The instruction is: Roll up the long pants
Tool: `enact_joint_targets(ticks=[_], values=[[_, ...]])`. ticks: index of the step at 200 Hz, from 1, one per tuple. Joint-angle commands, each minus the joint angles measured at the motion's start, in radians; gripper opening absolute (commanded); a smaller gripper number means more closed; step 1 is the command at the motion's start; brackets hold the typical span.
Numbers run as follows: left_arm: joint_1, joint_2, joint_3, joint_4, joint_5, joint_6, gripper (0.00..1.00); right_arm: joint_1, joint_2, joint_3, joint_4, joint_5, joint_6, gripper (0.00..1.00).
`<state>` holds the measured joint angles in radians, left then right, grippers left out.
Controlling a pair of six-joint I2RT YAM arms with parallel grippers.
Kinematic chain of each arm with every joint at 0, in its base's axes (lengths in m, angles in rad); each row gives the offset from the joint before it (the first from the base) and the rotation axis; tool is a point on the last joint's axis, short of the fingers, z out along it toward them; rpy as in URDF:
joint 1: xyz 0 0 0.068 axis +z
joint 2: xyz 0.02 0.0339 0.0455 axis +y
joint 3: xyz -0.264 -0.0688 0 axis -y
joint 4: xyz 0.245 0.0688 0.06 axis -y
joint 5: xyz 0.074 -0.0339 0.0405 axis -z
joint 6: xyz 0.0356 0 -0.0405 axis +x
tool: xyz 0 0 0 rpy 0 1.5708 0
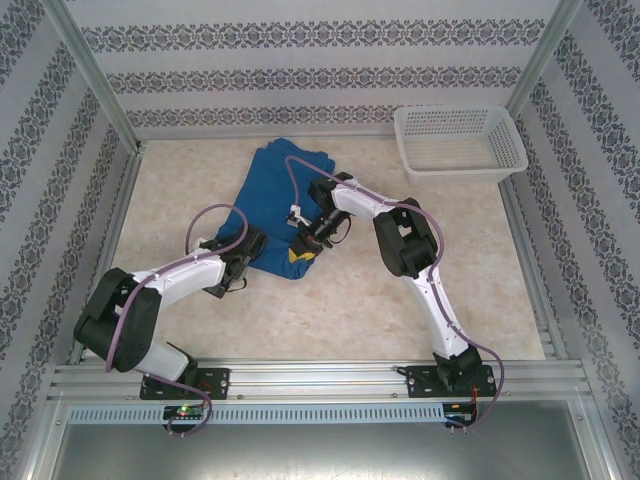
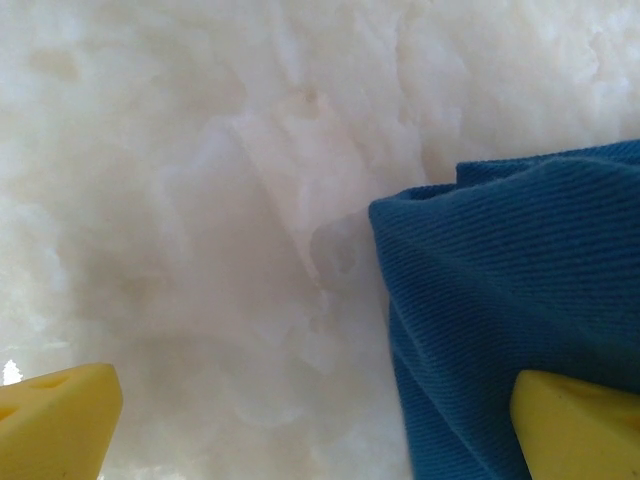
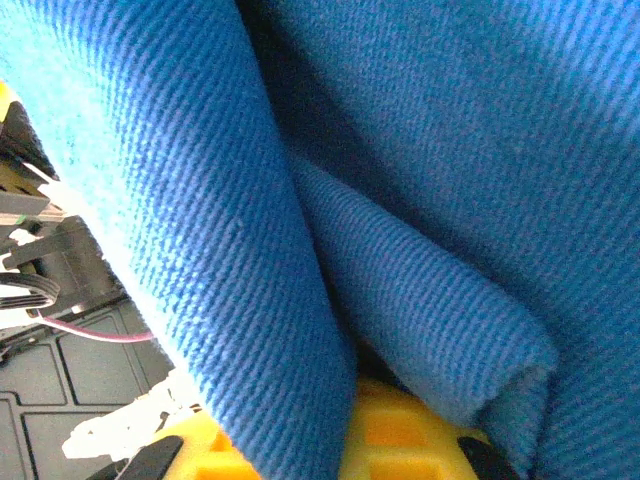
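long pants (image 1: 272, 190) lie folded in a deep-blue stack on the table (image 1: 400, 300), centre-left, well apart from the white basket (image 1: 460, 145) in the far right corner

right gripper (image 1: 306, 242) is clamped tight on the near edge of the cloth. Its wrist cam shows a fold of fabric pinched against the yellow pad (image 3: 390, 435)

left gripper (image 1: 238, 266) is spread as wide as it goes, nothing in it. It sits low at the near-left corner of the pants, one yellow fingertip (image 2: 575, 420) on the cloth side, the other (image 2: 60, 410) over bare table

my read: roll barely started, near edge gripped on one side only

doing this step well:
- left takes the near-left corner between its fingers, level with the right's grip, before either arm moves
- then both carry the edge toward the far side together, same height, same pace, low to the table so the first turn comes out tight
- uneven pull will likely skew the roll, and soft cloth should sag between the two grips, so keep light tension across
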<state>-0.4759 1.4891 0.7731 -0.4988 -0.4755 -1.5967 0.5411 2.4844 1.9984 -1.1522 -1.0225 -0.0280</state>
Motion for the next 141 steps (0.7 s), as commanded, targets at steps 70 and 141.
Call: enact_joint_targets(ticks=[70, 141], values=[[0.073, 0.141, 0.070, 0.273, -0.051, 0.022, 1.00, 0.017, -0.009, 0.004, 0.010, 0.019, 0.004, 0.00], [0.161, 0.391, 0.269, 0.332, 0.062, 0.127, 0.72, 0.021, -0.025, -0.048, 0.043, 0.016, 0.019, 0.00]])
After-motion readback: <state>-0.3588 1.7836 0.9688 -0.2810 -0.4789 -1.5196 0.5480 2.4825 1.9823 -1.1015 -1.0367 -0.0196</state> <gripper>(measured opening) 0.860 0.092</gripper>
